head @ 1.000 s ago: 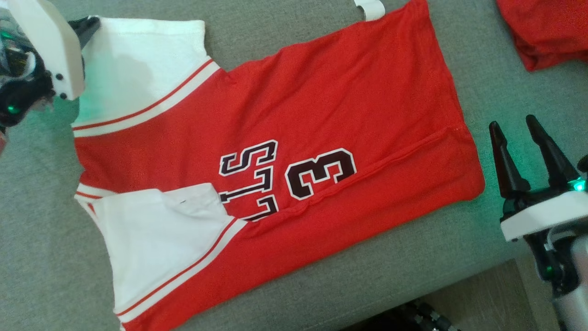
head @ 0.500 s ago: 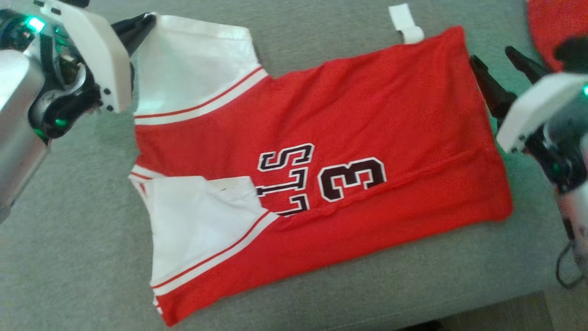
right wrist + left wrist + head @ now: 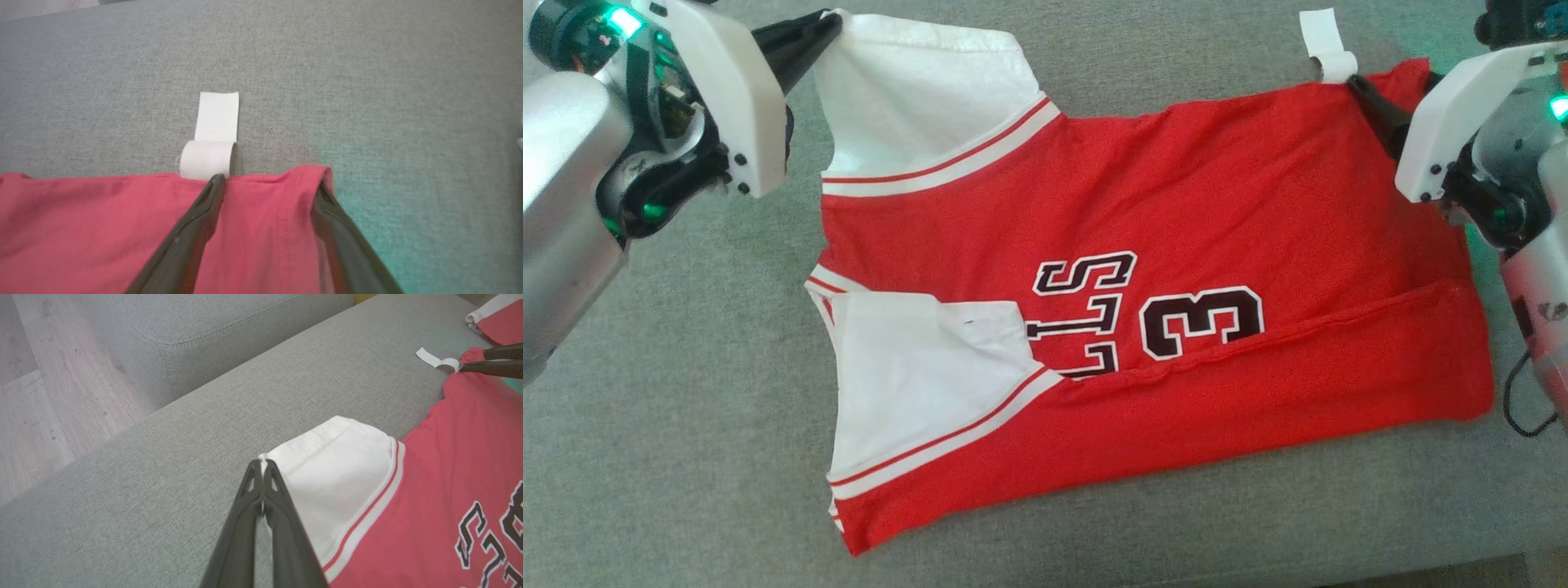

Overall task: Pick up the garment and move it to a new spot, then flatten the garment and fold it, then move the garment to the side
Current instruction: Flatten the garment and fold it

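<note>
Now: fold step, right gripper not yet closed

Landmark = white tag (image 3: 216, 118) on the far edge of the red jersey (image 3: 1176, 204).

Far left of the tag: left gripper (image 3: 261, 465) clamped shut on the corner of the white sleeve (image 3: 915, 90). That corner looks slightly raised off the sofa cushion (image 3: 686, 449).

From there across to the tag, and on its near side: jersey lies mostly flat on the cushion. Near strip is doubled over, other sleeve tucked onto the chest print.

Just right of the tag: right gripper (image 3: 269, 181) has its jaws spread wide, straddling the red hem corner. One finger sits at the tag's curl, nothing pinched.

My read: flattening looks done, this is the second lengthwise fold. Next move needs the right gripper to close on that hem corner, not on the tag. Then both arms lift together and carry the far edge over to the near one, evenly, or the fold skews.
</note>
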